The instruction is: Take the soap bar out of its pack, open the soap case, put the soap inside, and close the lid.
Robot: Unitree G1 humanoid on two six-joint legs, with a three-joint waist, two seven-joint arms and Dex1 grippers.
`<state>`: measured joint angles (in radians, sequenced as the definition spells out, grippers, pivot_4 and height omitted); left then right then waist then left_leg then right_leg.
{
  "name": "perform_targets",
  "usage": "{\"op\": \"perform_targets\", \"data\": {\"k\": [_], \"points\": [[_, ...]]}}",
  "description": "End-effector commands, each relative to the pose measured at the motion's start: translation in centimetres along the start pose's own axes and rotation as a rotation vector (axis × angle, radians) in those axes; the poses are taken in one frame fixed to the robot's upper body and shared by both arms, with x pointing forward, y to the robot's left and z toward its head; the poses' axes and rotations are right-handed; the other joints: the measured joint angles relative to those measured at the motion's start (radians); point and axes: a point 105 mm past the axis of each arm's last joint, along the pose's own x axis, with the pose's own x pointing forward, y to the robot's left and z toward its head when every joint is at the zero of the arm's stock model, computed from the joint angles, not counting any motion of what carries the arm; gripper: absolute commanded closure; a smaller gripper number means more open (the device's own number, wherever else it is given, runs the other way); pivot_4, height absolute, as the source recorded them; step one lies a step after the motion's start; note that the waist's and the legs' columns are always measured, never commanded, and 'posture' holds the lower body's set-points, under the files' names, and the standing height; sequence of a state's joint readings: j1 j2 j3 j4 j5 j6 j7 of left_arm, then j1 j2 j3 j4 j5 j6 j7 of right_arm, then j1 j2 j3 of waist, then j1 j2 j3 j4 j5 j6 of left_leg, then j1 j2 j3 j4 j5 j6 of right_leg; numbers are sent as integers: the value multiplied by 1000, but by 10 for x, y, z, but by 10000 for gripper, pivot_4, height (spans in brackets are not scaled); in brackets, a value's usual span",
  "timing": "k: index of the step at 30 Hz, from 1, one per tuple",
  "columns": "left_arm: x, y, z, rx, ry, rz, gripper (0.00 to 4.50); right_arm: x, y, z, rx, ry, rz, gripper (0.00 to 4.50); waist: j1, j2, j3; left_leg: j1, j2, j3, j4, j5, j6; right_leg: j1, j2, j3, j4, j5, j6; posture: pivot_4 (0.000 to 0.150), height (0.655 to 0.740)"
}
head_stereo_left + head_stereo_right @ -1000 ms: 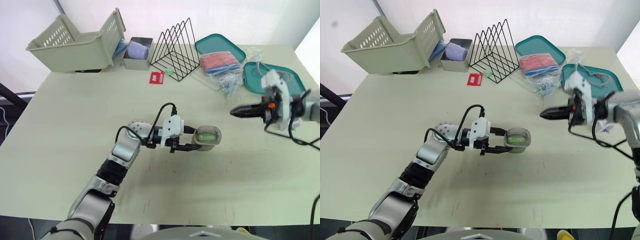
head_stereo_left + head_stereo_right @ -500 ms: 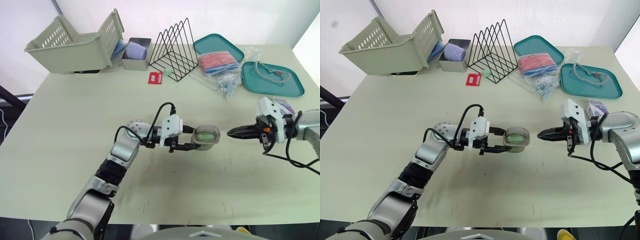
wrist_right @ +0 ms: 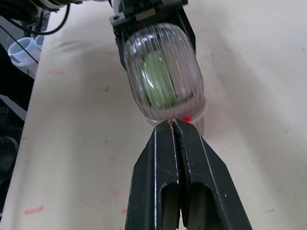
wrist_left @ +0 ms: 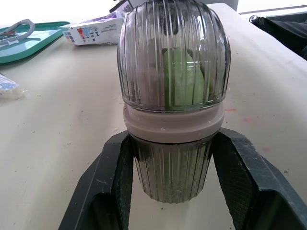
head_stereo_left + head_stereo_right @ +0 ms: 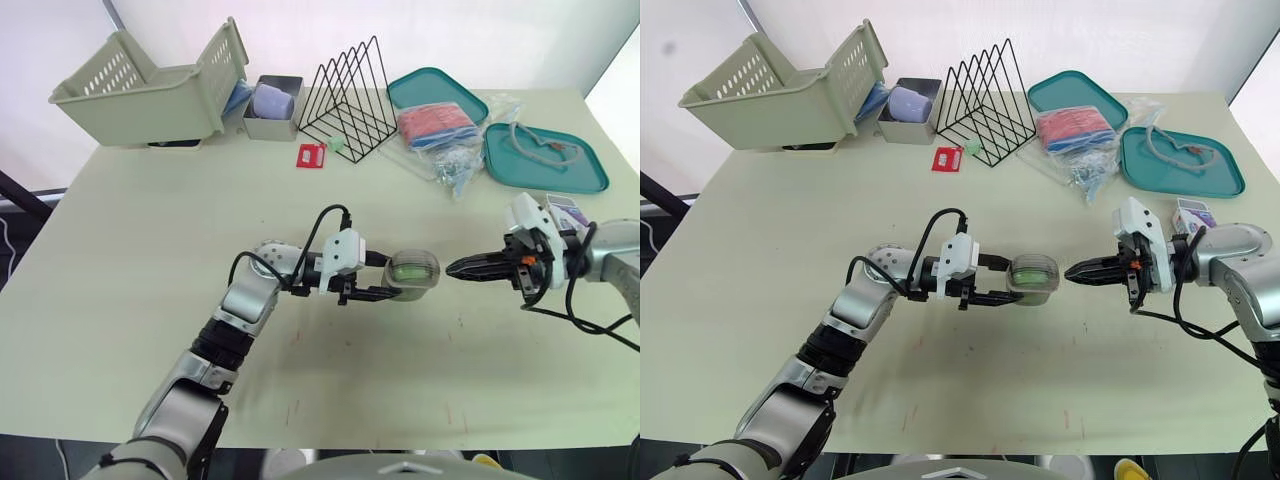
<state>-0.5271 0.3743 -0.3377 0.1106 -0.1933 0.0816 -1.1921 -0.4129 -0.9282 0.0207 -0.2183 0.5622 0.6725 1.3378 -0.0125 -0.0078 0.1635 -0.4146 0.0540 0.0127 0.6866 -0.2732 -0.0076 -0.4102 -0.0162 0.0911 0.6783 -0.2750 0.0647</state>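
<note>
The soap case (image 5: 413, 272) is a clear ribbed dome on a beige-rimmed base, held upright above the table, with the green soap (image 4: 181, 79) inside. My left gripper (image 5: 384, 279) is shut on the case's base, with one finger (image 4: 112, 184) on each side. My right gripper (image 5: 452, 269) is shut, and its tip (image 3: 171, 124) sits at the case's clear dome, touching it or nearly so. The white printed soap pack (image 5: 1193, 212) lies on the table behind my right arm.
At the back stand a beige basket (image 5: 150, 85), a grey tin (image 5: 272, 105) with purple cups, and a black wire rack (image 5: 350, 90). A red card (image 5: 314, 154) lies by the rack, and bagged items (image 5: 440, 125) and two teal trays (image 5: 545, 160) lie at the back right.
My right gripper came down from near the teal tray and moved left, until its shut tip reached the soap case. The left gripper and the case stayed put.
</note>
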Motion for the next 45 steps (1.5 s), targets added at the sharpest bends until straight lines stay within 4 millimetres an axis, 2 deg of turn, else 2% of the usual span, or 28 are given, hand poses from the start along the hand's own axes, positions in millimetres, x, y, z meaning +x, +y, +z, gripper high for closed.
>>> {"op": "perform_targets", "data": {"k": [1, 34, 40, 45], "points": [[-2, 2, -7, -12, 35, 14, 25478, 0, 4, 12, -47, -15, 12, 44792, 0, 0, 0, 0, 0, 0, 0, 0, 0, 0, 0, 0, 0, 0, 0, 1500, 7400], [-2, 3, -7, 2, 42, 11, 25478, 5, 6, 20, -83, -21, 48, 44792, 1, 0, 0, 0, 0, 0, 0, 0, 0, 0, 0, 0, 0, 0, 0, 1500, 7400], [-3, 4, -7, 5, 43, 11, 25478, 0, 4, 31, -90, -50, 41, 44792, 1, 0, 0, 0, 0, 0, 0, 0, 0, 0, 0, 0, 0, 0, 0, 1500, 7400], [-3, 5, -7, 7, 44, 11, 25478, -1, 5, 48, -109, -99, 48, 44792, 0, 0, 0, 0, 0, 0, 0, 0, 0, 0, 0, 0, 0, 0, 0, 1500, 7400]]}}
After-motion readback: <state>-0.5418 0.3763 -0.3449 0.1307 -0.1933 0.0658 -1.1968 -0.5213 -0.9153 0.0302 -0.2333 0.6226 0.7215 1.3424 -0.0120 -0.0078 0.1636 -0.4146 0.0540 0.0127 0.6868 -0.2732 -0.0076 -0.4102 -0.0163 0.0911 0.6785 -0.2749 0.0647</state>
